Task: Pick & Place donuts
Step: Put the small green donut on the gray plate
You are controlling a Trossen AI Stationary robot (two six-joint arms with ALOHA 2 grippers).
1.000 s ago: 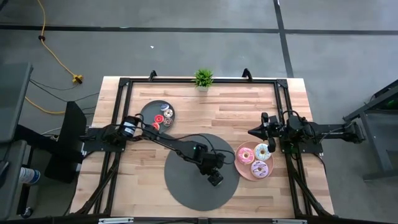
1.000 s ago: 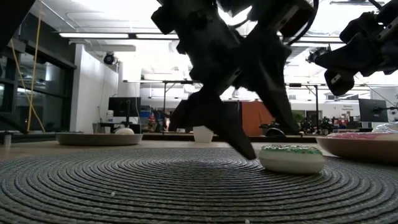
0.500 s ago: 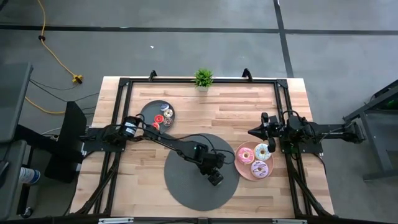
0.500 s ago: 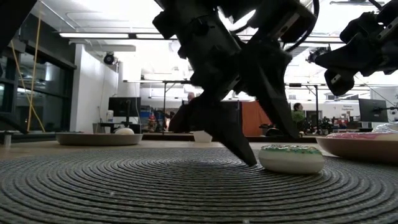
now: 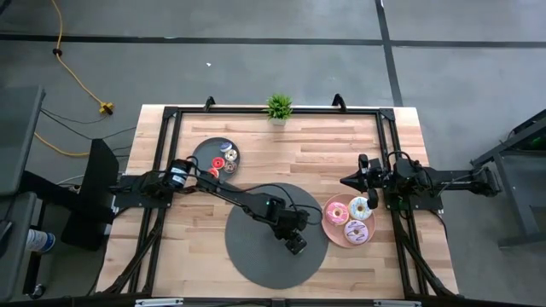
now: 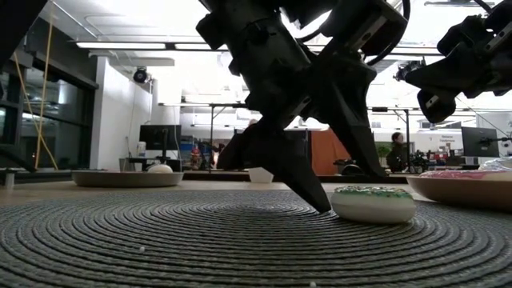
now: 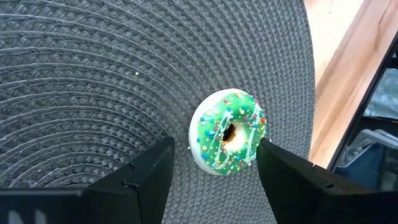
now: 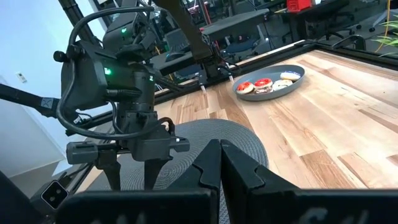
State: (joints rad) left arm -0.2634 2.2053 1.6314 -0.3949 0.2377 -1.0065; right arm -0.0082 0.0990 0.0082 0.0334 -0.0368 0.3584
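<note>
One green-frosted donut [image 7: 227, 132] is lying flat on the round woven mat [image 7: 93, 74].
Left gripper [image 6: 336, 210] is hovering fingers apart, straddling it; right gripper [image 5: 345, 182] is waiting closed, farther off, above the pink plate [image 5: 328, 223].
</note>
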